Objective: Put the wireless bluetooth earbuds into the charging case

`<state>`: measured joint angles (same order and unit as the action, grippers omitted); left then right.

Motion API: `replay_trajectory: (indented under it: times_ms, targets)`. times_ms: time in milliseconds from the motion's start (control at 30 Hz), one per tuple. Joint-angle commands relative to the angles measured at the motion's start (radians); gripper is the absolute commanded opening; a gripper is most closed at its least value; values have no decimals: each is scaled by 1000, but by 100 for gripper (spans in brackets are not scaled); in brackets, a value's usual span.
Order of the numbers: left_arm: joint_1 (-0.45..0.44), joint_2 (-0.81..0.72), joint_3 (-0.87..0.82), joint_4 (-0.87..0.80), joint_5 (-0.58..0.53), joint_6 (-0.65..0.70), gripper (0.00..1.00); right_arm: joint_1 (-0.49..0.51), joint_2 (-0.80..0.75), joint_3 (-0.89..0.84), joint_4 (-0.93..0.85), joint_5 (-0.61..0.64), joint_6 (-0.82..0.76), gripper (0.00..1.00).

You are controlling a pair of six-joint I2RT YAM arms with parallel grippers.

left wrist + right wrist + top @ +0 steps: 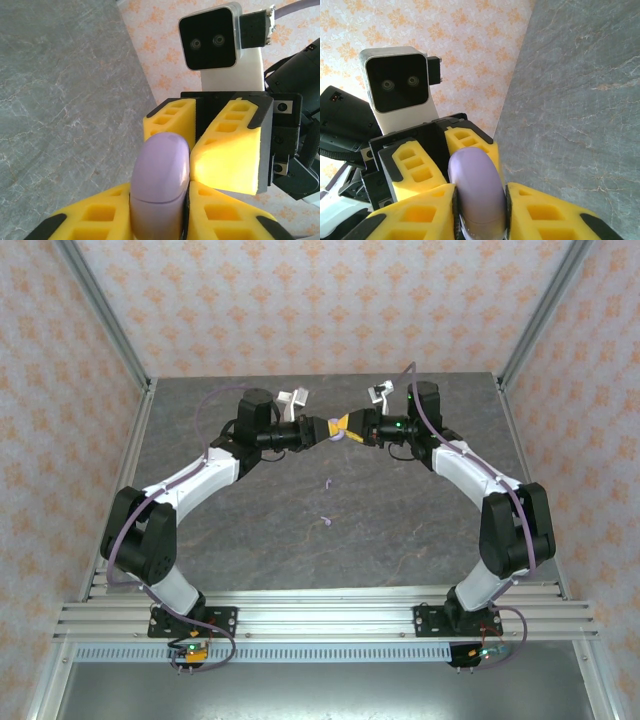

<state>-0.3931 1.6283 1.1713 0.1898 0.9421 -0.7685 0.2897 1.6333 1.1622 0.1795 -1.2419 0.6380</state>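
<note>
A lavender charging case (pixel 161 175), its lid closed, hangs in mid-air above the far half of the table. My left gripper (pixel 160 192) is shut on its lower half. From the opposite side, my right gripper (pixel 479 197) is shut on the same case (pixel 476 185), with both pads against its sides. In the top view the two grippers meet tip to tip, left (pixel 325 428) and right (pixel 352 427). Two tiny lavender earbuds lie on the table below, one (pixel 328 483) nearer the grippers and one (pixel 326 521) closer to the arm bases.
The grey marbled table (pixel 400 530) is framed by aluminium posts and patterned walls. The right arm's wrist camera (pixel 210 40) looks straight at the left wrist, and the left arm's wrist camera (pixel 397 82) looks back.
</note>
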Motion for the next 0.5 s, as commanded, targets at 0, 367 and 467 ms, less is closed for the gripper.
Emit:
replay_trajectory:
  times_ms: [0, 367, 467]
  targets:
    - [-53, 8, 19, 17, 29, 23, 19, 31, 4, 38, -25, -3, -46, 31]
    - [-39, 1, 36, -55, 24, 75, 19, 27, -28, 40, -98, 15, -106, 41]
    - [-35, -9, 34, -72, 24, 87, 19, 25, -26, 43, -97, 17, -105, 46]
